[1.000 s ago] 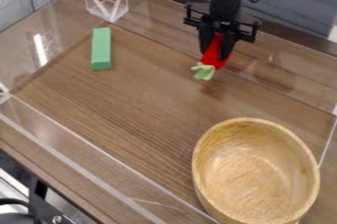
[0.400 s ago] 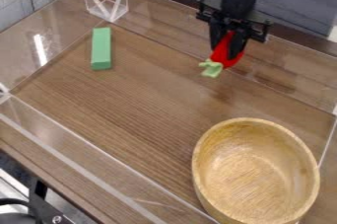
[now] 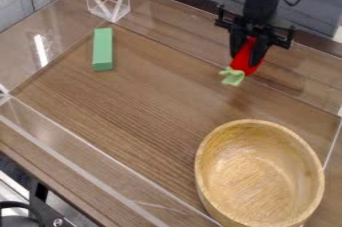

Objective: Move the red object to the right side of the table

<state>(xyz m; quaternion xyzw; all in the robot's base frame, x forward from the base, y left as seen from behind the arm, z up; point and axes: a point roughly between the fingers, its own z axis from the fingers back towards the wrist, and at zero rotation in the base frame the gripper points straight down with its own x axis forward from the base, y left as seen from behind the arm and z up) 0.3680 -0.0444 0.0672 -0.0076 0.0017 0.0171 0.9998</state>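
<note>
Wooden bowl: round light wooden bowl (image 3: 261, 178) sits nearest, at the lower right of the tabletop.
Table: brown wood-grain table (image 3: 134, 121) edged by clear acrylic walls.
Green block: green rectangular block (image 3: 103, 49) lies at the left, farther back.
Red object: small glossy red toy fruit with a light green leafy end (image 3: 241, 66), right of centre, leafy end lowest.
Gripper: black gripper (image 3: 247, 56) pointing down, clamped on the red object.

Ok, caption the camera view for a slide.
End effector shut on the red object, right of the green block, above the wooden bowl.
</note>
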